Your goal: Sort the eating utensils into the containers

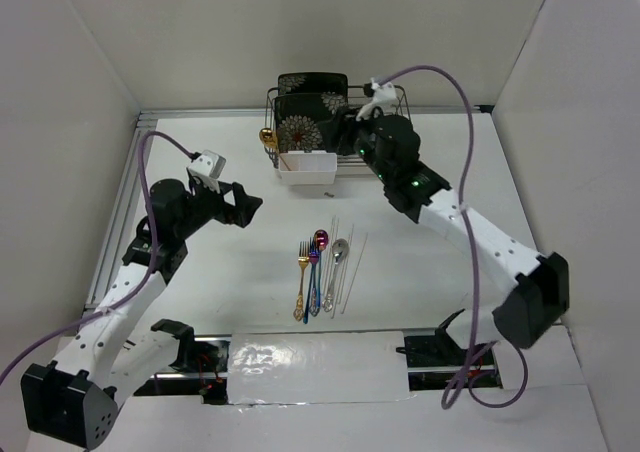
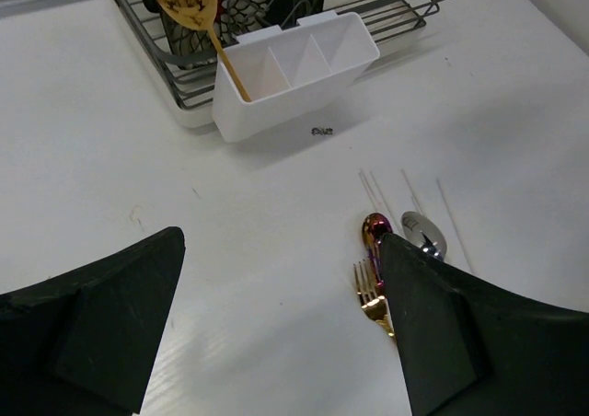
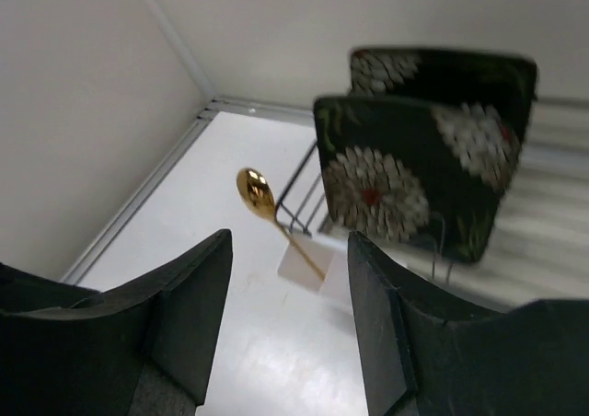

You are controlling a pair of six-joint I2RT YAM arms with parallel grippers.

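From the top external view, the white caddy (image 1: 307,166) hangs from the front of the dark wire rack (image 1: 400,100), which holds two black floral plates (image 1: 310,107). A gold spoon (image 1: 268,137) stands in the caddy's left end with its bowl up. The other utensils lie loose in mid-bench, well apart from the caddy: a gold fork (image 1: 301,277), a purple spoon (image 1: 320,239), a silver spoon (image 1: 340,251) and thin chopsticks (image 1: 352,267). Their handles crowd together and are hard to separate. The left tool (image 1: 236,204) hangs spread over bare bench to the left. The right tool (image 1: 350,129) is over the rack's front, and its fingers are lost against the dark plates.

In the left wrist view the left tool (image 2: 276,315) stands wide apart with nothing between its fingers (image 2: 101,324). The caddy (image 2: 276,112) shows three compartments, and the gold spoon (image 2: 189,2) leans in the left one. The right finger covers most of the gold fork (image 2: 367,292) and the handles of the purple spoon (image 2: 375,226) and silver spoon (image 2: 424,234). A tiny dark speck (image 2: 321,132) lies by the caddy, too small to identify.

In the right wrist view, which is blurred, the right tool (image 3: 287,324) is parted and holds nothing. The gold spoon (image 3: 256,193) rises beyond the gap, and the caddy (image 3: 302,267) shows only as a pale patch.
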